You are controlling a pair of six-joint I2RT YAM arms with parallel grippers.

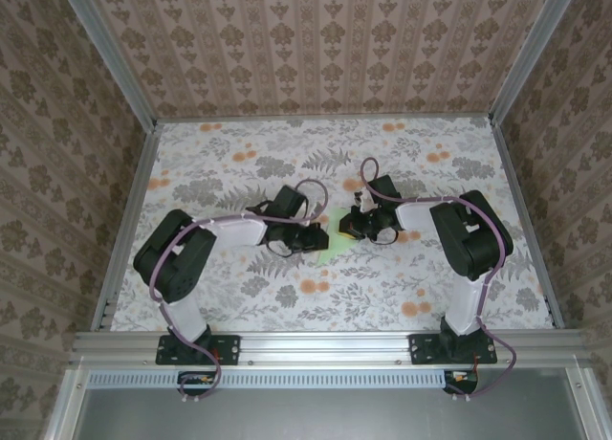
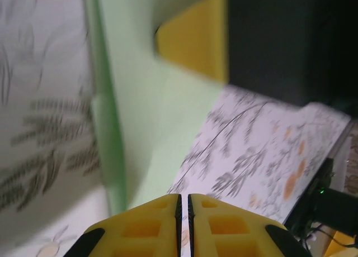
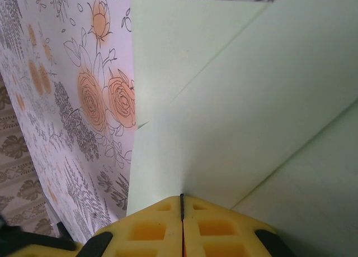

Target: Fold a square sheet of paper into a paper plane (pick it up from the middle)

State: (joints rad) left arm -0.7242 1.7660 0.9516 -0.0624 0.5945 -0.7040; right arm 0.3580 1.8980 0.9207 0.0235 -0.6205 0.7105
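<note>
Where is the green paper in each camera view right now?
Top external: green paper at picture centre.
Left wrist: upper left to centre, reaching the left fingers.
Right wrist: centre and right, folded.
Shared landmark: floral table cover.

Both the left fingers (image 2: 140,230) and right fingers (image 3: 146,232) are pressed together.

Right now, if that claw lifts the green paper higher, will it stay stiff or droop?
Probably droops: the paper looks thin, and the right gripper pinches it at an edge. Its folded layers and creases may stiffen it slightly. It seems very light, so a push would likely slide or buckle it.
</note>
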